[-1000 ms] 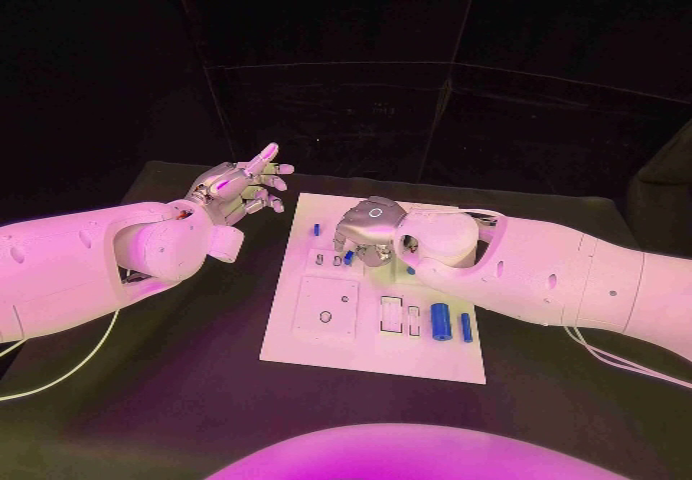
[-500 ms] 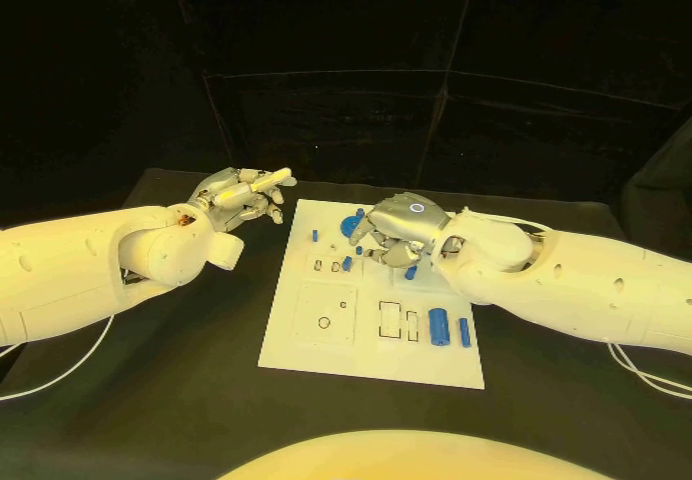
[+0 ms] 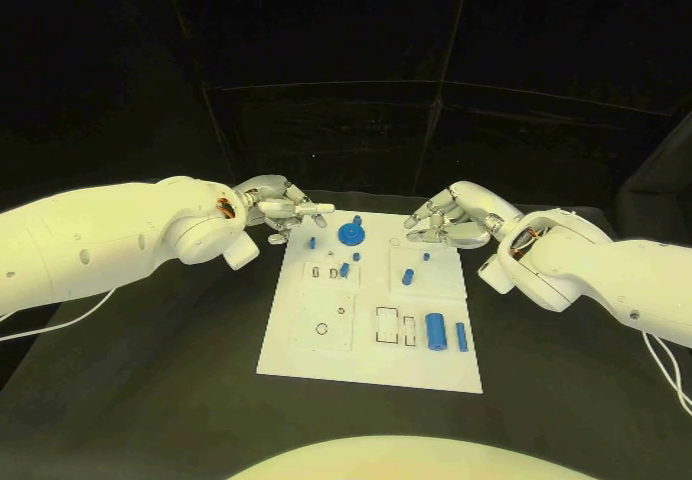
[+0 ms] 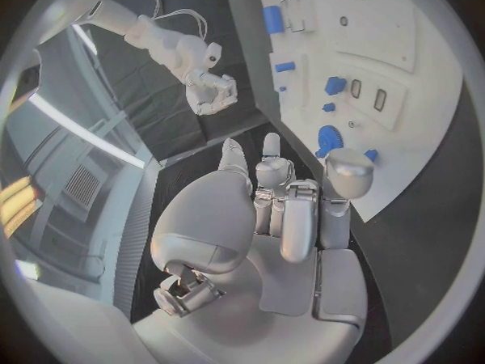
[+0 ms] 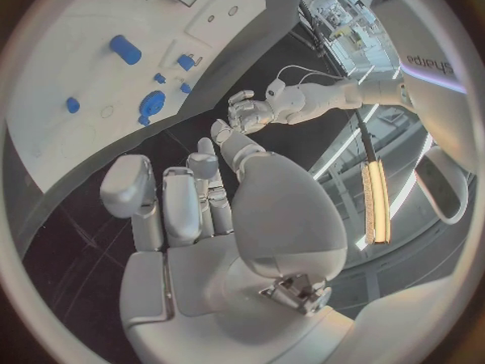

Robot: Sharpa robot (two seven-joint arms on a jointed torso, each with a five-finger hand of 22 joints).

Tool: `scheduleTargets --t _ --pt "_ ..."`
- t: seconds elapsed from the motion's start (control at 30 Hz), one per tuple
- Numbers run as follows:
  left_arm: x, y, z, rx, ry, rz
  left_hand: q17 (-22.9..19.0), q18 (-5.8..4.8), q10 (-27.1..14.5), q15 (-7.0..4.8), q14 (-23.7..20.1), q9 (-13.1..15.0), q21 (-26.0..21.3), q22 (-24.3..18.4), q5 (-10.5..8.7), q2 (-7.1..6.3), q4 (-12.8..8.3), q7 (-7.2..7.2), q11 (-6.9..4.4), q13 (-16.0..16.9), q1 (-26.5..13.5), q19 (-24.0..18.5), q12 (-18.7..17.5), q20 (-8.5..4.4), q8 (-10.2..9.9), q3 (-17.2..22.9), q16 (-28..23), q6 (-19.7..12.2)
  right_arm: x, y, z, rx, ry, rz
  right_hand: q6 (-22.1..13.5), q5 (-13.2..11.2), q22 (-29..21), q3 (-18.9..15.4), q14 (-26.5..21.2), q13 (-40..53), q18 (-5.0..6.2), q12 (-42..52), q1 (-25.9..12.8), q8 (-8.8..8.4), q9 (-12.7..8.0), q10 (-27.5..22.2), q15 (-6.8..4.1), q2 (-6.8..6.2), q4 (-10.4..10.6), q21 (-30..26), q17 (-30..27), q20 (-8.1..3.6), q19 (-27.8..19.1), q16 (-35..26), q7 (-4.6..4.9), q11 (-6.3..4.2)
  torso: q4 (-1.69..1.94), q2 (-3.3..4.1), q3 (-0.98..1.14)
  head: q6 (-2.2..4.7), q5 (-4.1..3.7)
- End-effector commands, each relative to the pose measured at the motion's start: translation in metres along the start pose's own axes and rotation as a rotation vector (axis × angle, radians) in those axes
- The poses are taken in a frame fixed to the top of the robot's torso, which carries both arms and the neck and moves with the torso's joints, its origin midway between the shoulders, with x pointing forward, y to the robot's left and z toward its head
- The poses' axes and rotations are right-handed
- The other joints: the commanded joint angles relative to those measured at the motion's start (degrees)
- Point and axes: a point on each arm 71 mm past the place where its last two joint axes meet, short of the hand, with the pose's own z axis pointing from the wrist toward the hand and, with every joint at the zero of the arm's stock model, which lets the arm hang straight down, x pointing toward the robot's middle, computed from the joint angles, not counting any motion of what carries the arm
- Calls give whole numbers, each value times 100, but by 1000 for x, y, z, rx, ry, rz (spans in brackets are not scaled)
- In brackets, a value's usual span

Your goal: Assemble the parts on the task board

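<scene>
The white task board lies in the middle of the table. A round blue part stands near its far edge, with several small blue pieces around it, one of them a peg. Two blue cylinders lie near the right side. My left hand hovers at the board's far left corner, fingers nearly closed, holding nothing. Over the far right corner my right hand is empty, fingers loosely bent. The left wrist view shows my left hand, the board and the round part. The right wrist view shows my right hand above the board.
Rectangular recesses and a raised white plate with a hole sit in the board's near half. Black tabletop surrounds the board on all sides. Dark curtains stand behind the table.
My right hand has lifted off the board's far middle and drawn back to the right, uncovering the round blue part. My left hand has come in closer to the board's far left corner.
</scene>
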Motion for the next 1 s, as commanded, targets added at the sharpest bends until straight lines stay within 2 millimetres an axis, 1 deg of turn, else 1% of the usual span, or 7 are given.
scheduleTargets --t 0.03,0.13,0.27,0.37,0.63,0.87,1.0 --pt "2 4 8 -222 83 318 1092 -123 23 -72 512 101 159 254 -24 20 88 -74 -46 66 -70 144 55 -26 151 -15 35 -14 -6 -3 -3 30 -30 235 -72 50 -161 -63 81 -160 110 -174 42 30 -13 -108 26 29 12 -114 -97 -5 -65 -105 6 -6 -27 -20 19 30 22" --pt "5 -4 18 -281 101 415 1056 -123 -34 -86 501 181 159 252 -24 29 117 -84 -58 18 -42 174 25 -43 251 -19 20 -69 -11 -6 -5 36 -57 281 -145 102 -773 -107 -46 -704 217 -804 104 38 -25 -495 43 40 24 -534 -514 4 -356 -515 32 14 -24 -25 26 42 12" --pt "11 -13 31 -355 130 521 997 -116 -160 -90 483 293 106 185 -23 32 133 -79 -58 -134 17 214 -84 -57 379 -18 -8 -200 -17 -7 -5 38 -91 331 -268 130 -2323 -106 -484 -1488 473 -1701 190 40 -42 -927 90 36 39 -1702 -1779 43 -1082 -1856 87 62 -24 -10 10 60 2" --pt "15 -19 39 -380 143 577 1336 -210 -60 -101 562 402 388 704 -22 41 186 -89 -65 93 9 475 55 -67 514 -34 131 -272 -20 -8 -5 35 -106 350 -288 134 -2901 -8 -941 -2234 522 -2525 228 45 -47 -946 141 17 66 -2343 -2918 95 -1318 -3237 117 123 -6 -3 3 69 -16" --pt "22 -32 59 -399 145 639 1505 -267 131 -118 601 589 587 1041 -25 28 273 -125 -95 502 -17 620 331 -87 756 -72 199 -324 -26 -7 -3 15 -133 387 -159 99 -3544 179 -891 -3956 506 -4095 347 -33 -58 -231 221 -74 11 -3249 -3400 169 -1158 -4390 193 186 -23 3 3 71 -9" --pt "31 -39 70 -403 153 657 1505 -276 154 -124 601 673 621 1097 -25 -4 285 -131 -100 592 2 638 387 -94 850 -89 199 -386 -30 -7 0 7 -149 405 -104 120 -3709 265 -988 -4370 512 -4409 566 -81 -58 -97 262 -76 -196 -3507 -3583 173 -1217 -4875 211 241 -7 -9 -7 21 -42" --pt "38 -41 75 -405 171 670 1505 -272 121 -116 601 721 611 1078 -21 -68 252 -119 -90 577 51 625 374 -91 892 -99 199 -463 -30 -6 2 3 -146 413 -110 326 -3971 211 -1344 -4630 489 -4569 416 -149 -63 -18 397 -105 -174 -3972 -3956 291 -1581 -5583 235 286 5 -10 -6 11 -58"
